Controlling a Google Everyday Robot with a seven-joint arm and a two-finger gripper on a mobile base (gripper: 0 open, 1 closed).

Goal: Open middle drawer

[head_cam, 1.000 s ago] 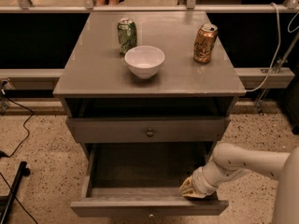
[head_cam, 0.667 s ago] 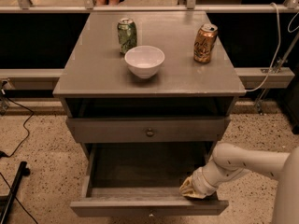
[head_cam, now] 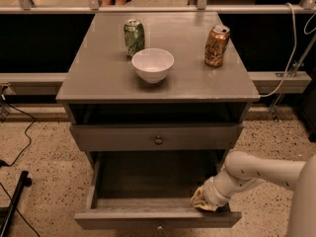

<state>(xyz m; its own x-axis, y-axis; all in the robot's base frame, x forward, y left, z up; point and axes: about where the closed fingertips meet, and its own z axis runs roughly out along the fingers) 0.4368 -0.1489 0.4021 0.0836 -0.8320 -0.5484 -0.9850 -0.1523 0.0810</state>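
Though scarcely shifted since a second ago, gripper (head_cam: 203, 201): low in the lower right of frame, tucked inside the right front corner of the middle drawer (head_cam: 128, 219), touching or just behind its front.
Jaws: not readable from this angle, cannot tell whether apart, together or clamped on anything.
Arm (head_cam: 256, 172): reaching in from the right edge, bent down to the drawer; same pose as a second ago, maybe a hair lower and further left.
Middle drawer: bottom centre of frame, pulled well out, grey box floor open to view, knob (head_cam: 159, 226) right at the bottom edge; no further travel since a second ago.
Upper drawer (head_cam: 113, 138): centre of frame, front nearly flush, dark gap above it, untouched.
Top (head_cam: 94, 83): bowl (head_cam: 152, 64) in the middle, green can (head_cam: 134, 37) just behind it, gold can (head_cam: 217, 45) toward the upper right, all steady.
Change: next to none, pull finished or pausing.
Meaning for task: by the look of it, done or all but done; probably only letting go and backing out to the right left to do.
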